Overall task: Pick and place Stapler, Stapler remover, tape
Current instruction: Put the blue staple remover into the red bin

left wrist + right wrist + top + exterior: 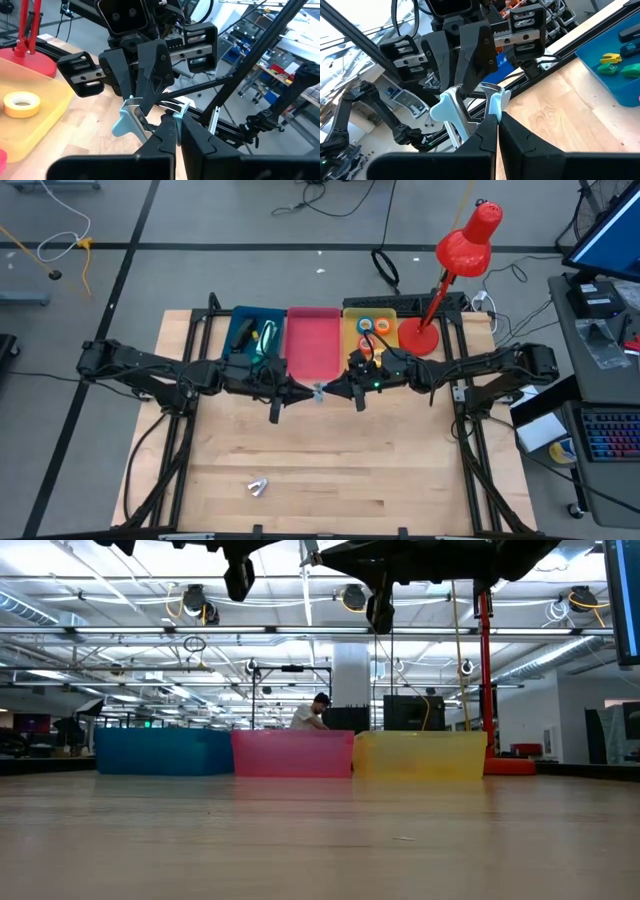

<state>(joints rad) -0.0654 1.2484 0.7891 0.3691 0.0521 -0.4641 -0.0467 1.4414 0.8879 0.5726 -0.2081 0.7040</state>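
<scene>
Both tools (318, 392) shut on stapler remover (131, 119).

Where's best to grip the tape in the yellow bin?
Probably the ring wall of the tape, coming from straight above. It lies flat in the yellow bin with its hole up, so one finger can drop into the hole and the other outside.

Both arms reach inward and meet at frame centre in the high view. Left gripper (304, 391) and right gripper (330, 391) face each other, fingers closed on one staple remover (131, 120).
</scene>
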